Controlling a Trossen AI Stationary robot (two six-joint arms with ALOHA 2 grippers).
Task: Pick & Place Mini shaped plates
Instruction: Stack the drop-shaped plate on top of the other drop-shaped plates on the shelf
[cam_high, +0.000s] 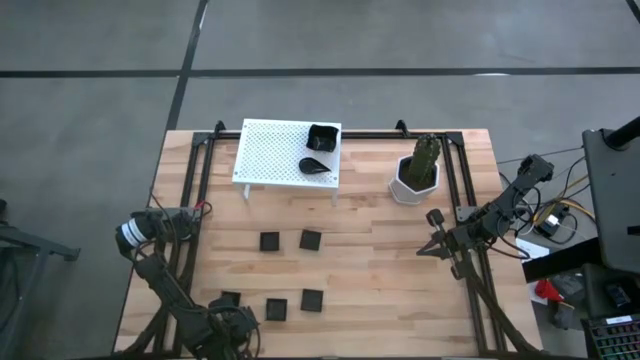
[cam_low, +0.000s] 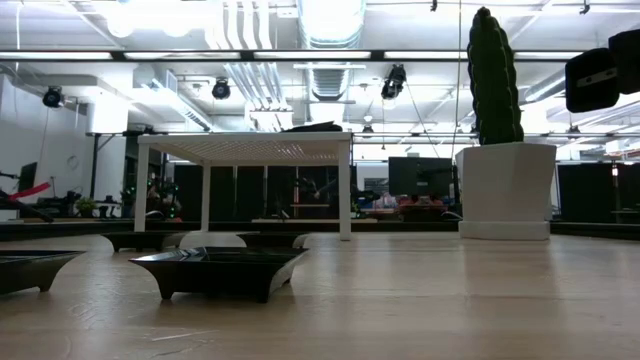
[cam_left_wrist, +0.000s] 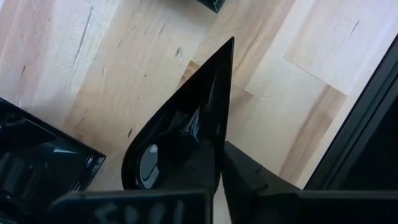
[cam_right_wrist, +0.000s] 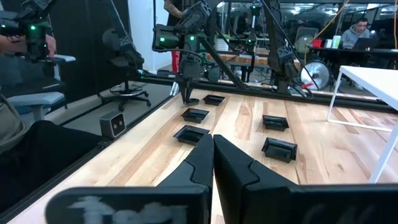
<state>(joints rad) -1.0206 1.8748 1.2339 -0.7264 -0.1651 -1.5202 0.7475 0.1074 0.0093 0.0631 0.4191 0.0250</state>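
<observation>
Wooden boards make up the table (cam_high: 380, 290), and a grey floor lies all around it. Two black plates sit on the white rack (cam_high: 270, 155) at the back: one raised-rim square plate (cam_high: 321, 136) at its corner and one leaf plate (cam_high: 314, 166) just beside it. Five small square plates lie out on the wood. Two are side by side in the middle, one (cam_high: 269, 241) and another (cam_high: 310, 239). Three are nearer the front edge: one (cam_high: 312, 300), one (cam_high: 275, 309), and one (cam_high: 231, 299) partly covered by the left arm.

One white pot with a green cactus (cam_high: 416, 172) stands to the right of the rack.

At the front left corner, the left gripper (cam_high: 232, 325) is low over the table. Its wrist camera shows a shiny black leaf-shaped plate (cam_left_wrist: 186, 137) at its fingers, but how the fingers sit on it is hidden, so I cannot tell if they are pinching it.

Near the cactus pot, the right gripper (cam_high: 424, 250) hangs over bare wood with its fingers (cam_right_wrist: 202, 163) pressed together and nothing between them.

From table height, a black plate shows just above the rack's top.
</observation>
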